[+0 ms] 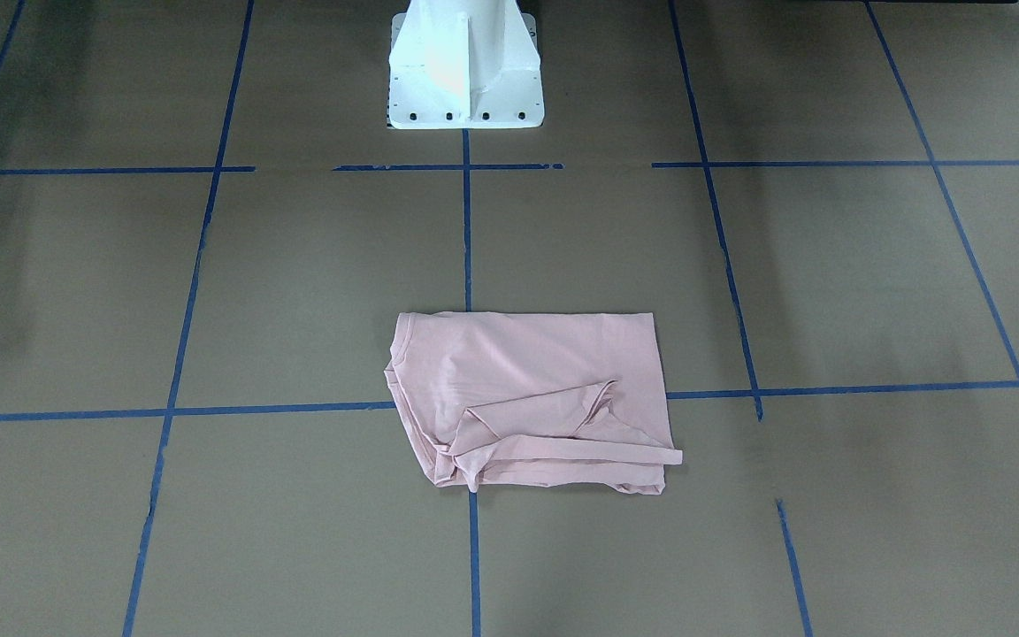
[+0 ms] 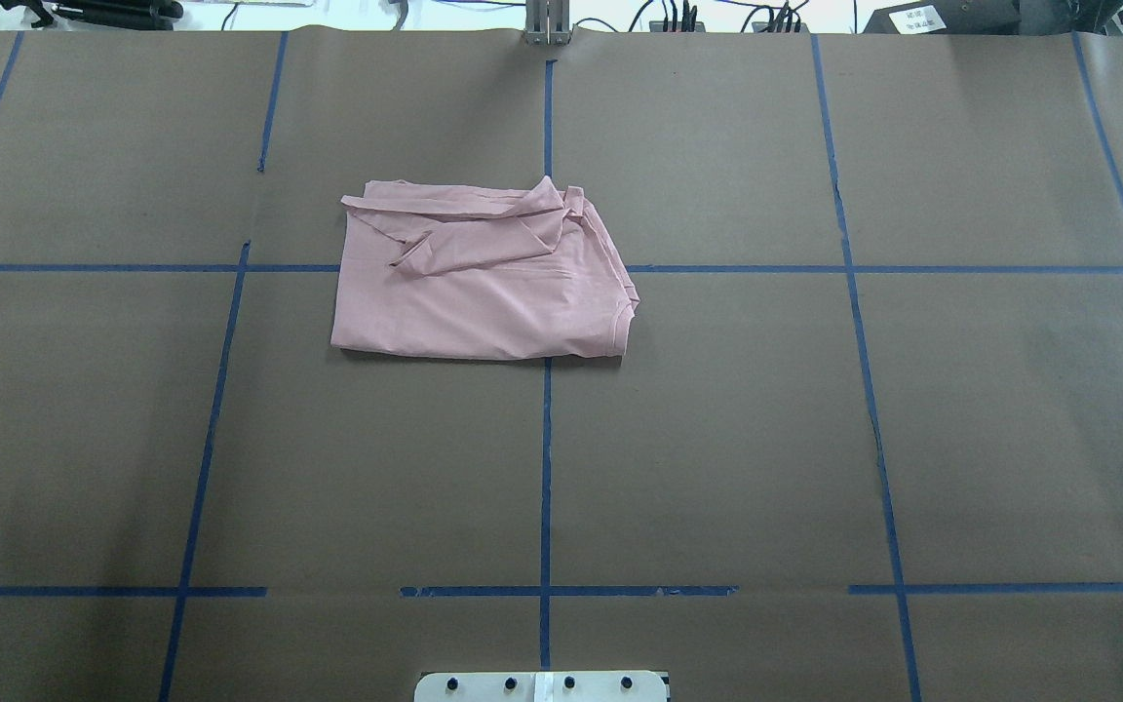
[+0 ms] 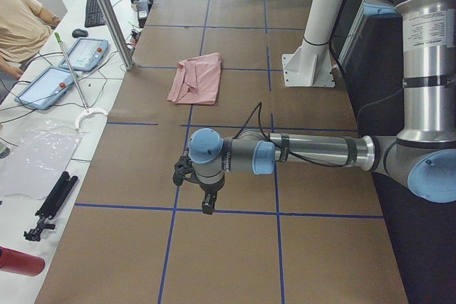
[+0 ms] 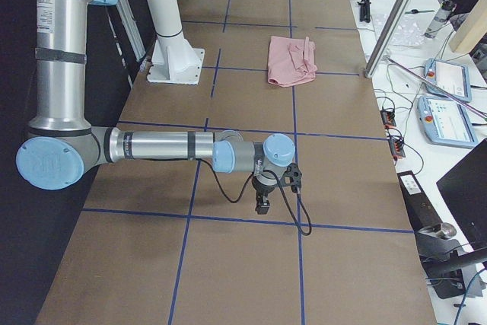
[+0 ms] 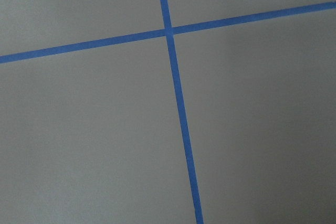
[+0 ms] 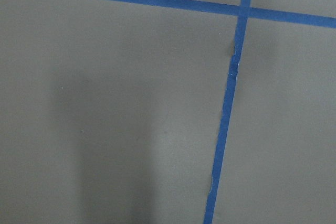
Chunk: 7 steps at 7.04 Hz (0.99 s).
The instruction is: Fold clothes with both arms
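The clothes are one pale pink T-shirt (image 1: pixel 527 398) (image 2: pixel 484 283), lying folded into a rough rectangle on the brown table, with a sleeve and a hem strip creased across its top. No print shows. In the left side view the shirt (image 3: pixel 196 76) lies well beyond my left arm (image 3: pixel 313 151), whose gripper (image 3: pixel 206 204) hangs over bare table. In the right side view the shirt (image 4: pixel 291 61) is far from my right arm (image 4: pixel 152 146) and its gripper (image 4: pixel 262 205). I cannot tell whether either gripper is open or shut. Both wrist views show only table and blue tape.
The white pedestal (image 1: pixel 465 80) stands at the robot's side of the table. Blue tape lines (image 2: pixel 546 439) grid the surface. Along the operators' edge are teach pendants (image 3: pixel 85 53), a metal post (image 3: pixel 107 12), a tripod (image 3: pixel 50 204) and a seated person (image 3: pixel 18 23).
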Each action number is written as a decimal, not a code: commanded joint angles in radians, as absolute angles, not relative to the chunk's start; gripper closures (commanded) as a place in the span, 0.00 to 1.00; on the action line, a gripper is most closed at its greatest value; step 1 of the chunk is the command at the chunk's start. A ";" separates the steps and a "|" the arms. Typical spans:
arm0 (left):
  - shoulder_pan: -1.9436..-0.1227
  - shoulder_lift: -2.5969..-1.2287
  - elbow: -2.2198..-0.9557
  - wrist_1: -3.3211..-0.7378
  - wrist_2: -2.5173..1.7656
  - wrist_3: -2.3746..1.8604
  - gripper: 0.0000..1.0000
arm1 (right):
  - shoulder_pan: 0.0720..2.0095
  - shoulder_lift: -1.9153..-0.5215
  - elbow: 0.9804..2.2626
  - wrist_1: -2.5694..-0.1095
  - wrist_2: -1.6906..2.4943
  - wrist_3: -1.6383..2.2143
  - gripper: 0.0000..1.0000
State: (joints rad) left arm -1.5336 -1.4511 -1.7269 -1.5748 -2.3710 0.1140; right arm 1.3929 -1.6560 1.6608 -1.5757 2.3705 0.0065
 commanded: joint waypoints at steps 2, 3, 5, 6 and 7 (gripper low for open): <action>-1.532 -1.483 -1.720 -1.585 -2.370 0.121 0.00 | 1.394 -1.658 1.655 -1.577 2.372 0.008 0.00; -1.532 -1.482 -1.718 -1.624 -2.370 0.121 0.00 | 1.394 -1.669 1.664 -1.575 2.373 0.008 0.00; -1.534 -1.480 -1.725 -1.631 -2.372 0.121 0.00 | 1.396 -1.677 1.664 -1.537 2.373 0.008 0.00; -1.534 -1.479 -1.733 -1.631 -2.372 0.121 0.00 | 1.394 -1.681 1.658 -1.522 2.372 0.009 0.00; -1.534 -1.476 -1.736 -1.631 -2.372 0.120 0.00 | 1.394 -1.683 1.660 -1.520 2.372 0.009 0.00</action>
